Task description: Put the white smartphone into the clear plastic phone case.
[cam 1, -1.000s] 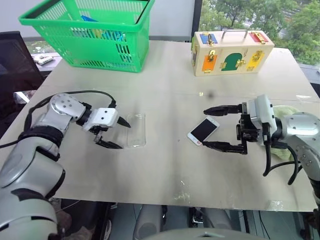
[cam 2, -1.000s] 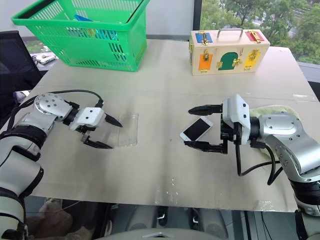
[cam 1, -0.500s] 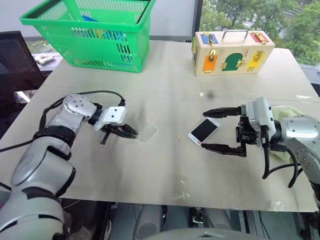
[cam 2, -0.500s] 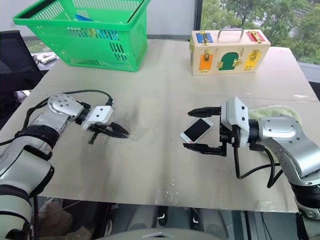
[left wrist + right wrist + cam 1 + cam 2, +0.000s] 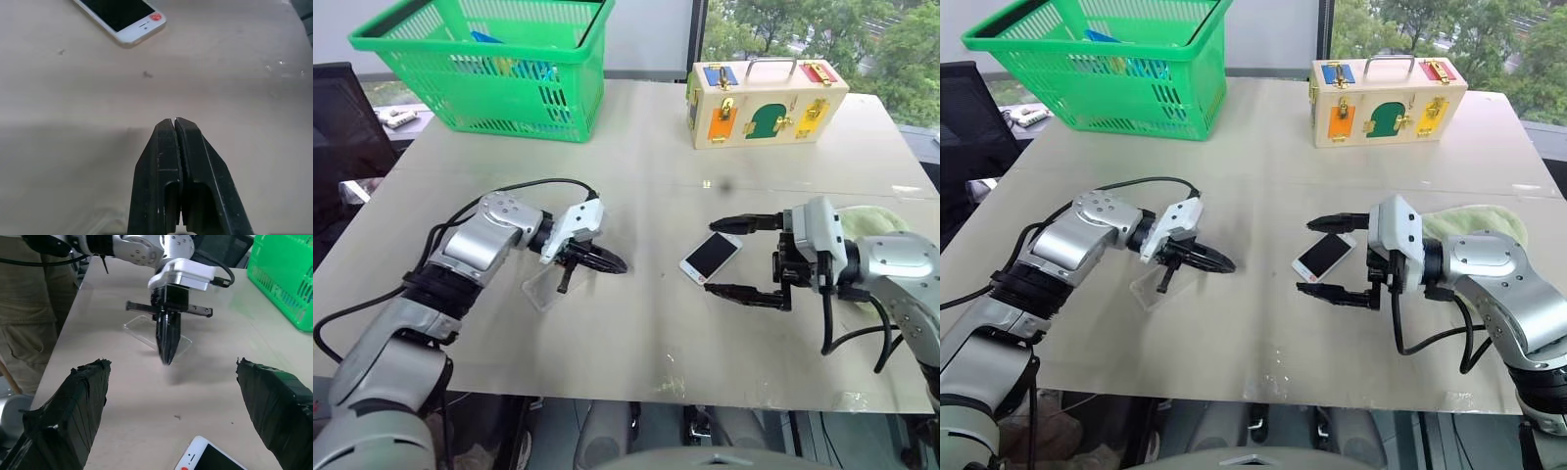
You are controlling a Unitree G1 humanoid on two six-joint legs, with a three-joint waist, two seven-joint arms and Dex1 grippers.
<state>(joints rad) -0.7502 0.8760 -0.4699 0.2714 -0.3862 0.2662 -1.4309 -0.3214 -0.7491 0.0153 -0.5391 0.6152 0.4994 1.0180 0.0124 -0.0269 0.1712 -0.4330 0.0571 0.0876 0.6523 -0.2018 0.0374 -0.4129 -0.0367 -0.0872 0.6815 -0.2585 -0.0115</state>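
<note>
1. Our left end effector is shut on nothing, with the clear case (image 5: 540, 290) lying on the table beside it.
2. Our right end effector (image 5: 741, 257), spread wide, brackets the white phone (image 5: 711, 256) on the surface (image 5: 636, 333).

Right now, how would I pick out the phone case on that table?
Start at the green basket and come toward the near edge to the left gripper, shut empty beside the clear plastic phone case. It's a see-through, tilted shell, unlike the white smartphone.
</note>
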